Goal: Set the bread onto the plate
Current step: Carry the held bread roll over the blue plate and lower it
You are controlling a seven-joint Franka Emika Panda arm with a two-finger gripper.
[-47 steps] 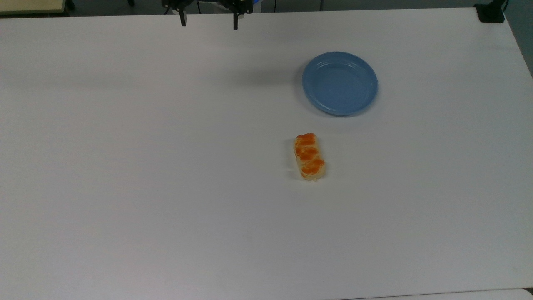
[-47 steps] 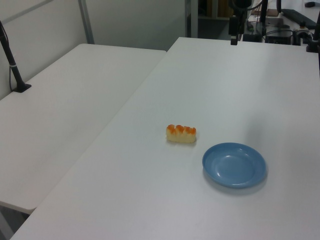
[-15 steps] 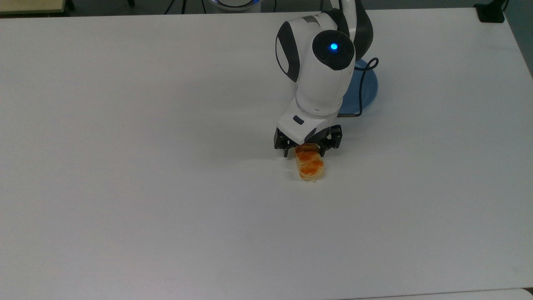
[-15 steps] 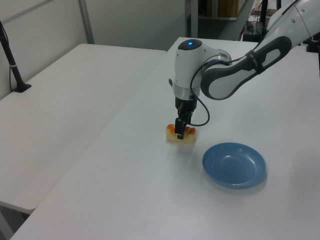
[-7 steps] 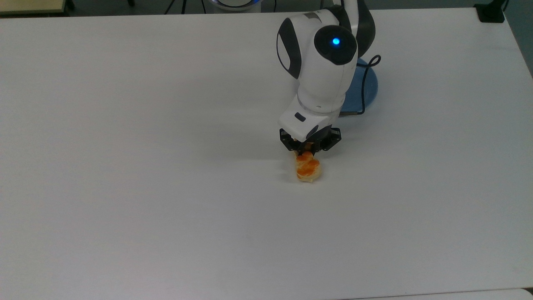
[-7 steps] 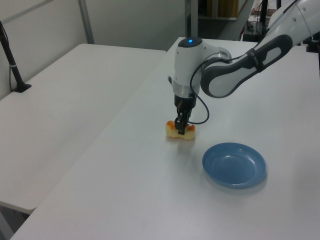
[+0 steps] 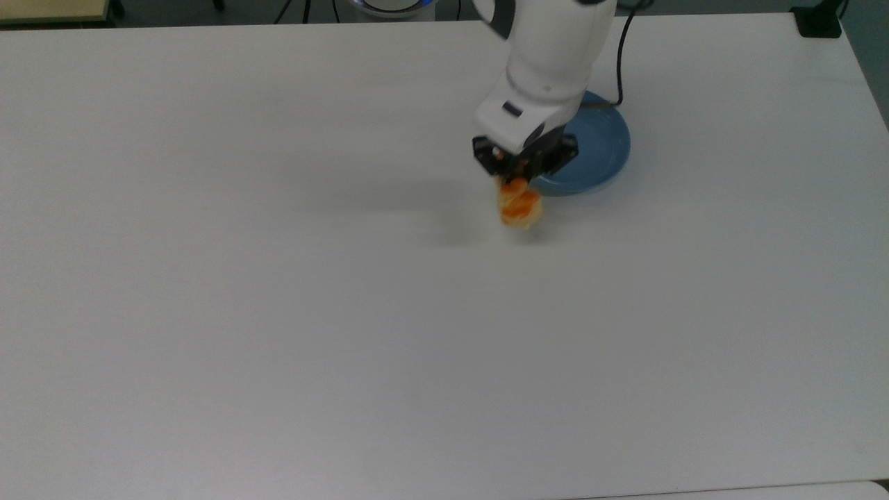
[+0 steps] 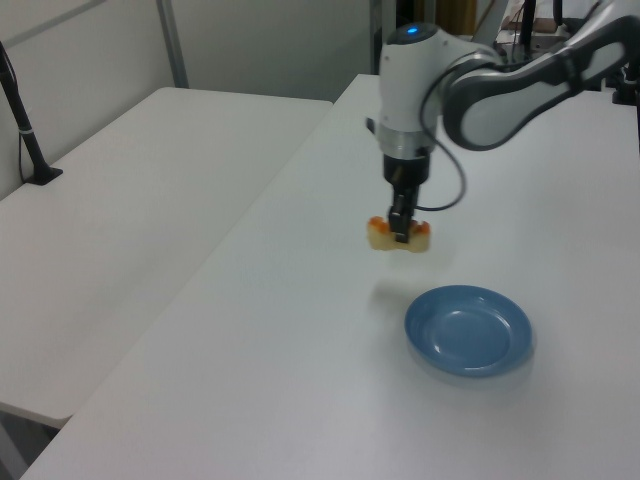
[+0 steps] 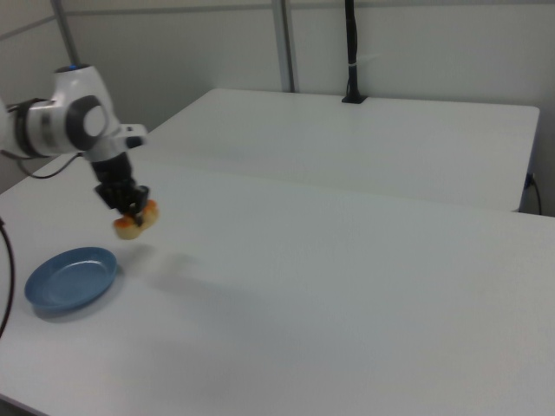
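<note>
The bread [image 7: 519,206] [image 8: 398,236] [image 9: 136,220], a pale bun with orange patches, hangs in the air above the table, and my gripper [image 7: 517,179] [image 8: 401,235] [image 9: 130,209] is shut on its middle from above. In the left view a shadow lies on the table beneath it. The round blue plate [image 7: 603,156] [image 8: 468,329] [image 9: 71,276] rests on the table; in the top view the arm covers its left part, and the bread sits just off its lower-left rim. In the right view the plate lies below and to the left of the bread.
A white table [image 7: 278,312] carries everything. A second white table [image 8: 140,200] adjoins it on the left view's left, with a black post [image 8: 22,130] standing there. A black cable [image 7: 618,62] loops from the arm over the plate.
My gripper has closed on the bread, lifted it off the table and carried it toward the plate, up the top view.
</note>
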